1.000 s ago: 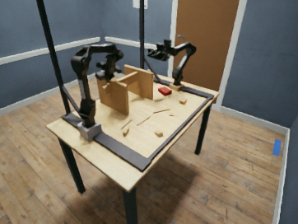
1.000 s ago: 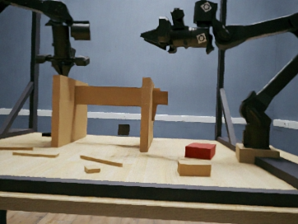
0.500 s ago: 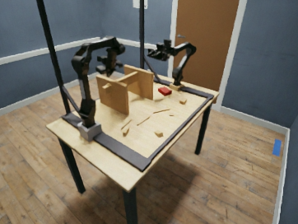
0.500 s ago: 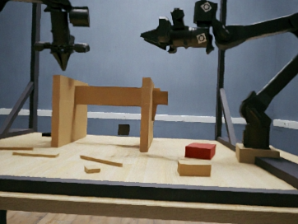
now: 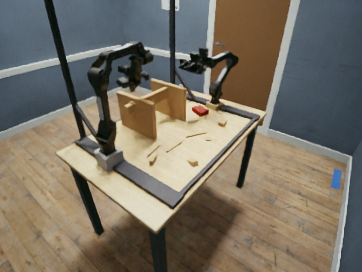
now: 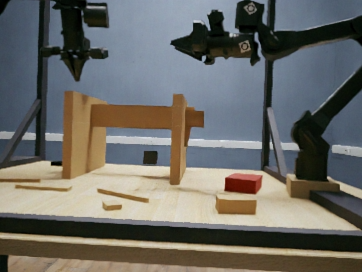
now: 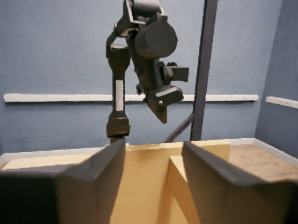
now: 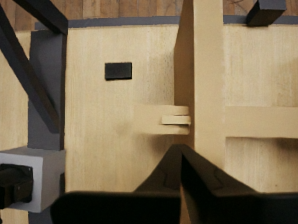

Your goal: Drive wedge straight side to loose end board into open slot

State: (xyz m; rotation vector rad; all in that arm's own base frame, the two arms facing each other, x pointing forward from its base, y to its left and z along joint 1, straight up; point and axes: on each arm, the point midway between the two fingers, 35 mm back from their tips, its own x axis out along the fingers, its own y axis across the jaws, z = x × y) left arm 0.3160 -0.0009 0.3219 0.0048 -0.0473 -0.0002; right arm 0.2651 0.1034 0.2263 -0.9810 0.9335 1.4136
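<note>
Two grippers hang empty, the right closed, the left partly open, while what looks like the wedge sits in the slot outside the left end board.

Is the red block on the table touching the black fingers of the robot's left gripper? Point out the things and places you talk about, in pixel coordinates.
No, the red block (image 5: 200,110) (image 6: 243,183) sits on the tabletop, well below the left gripper (image 5: 184,65) (image 6: 173,44) (image 7: 152,160), up in the air.
</note>
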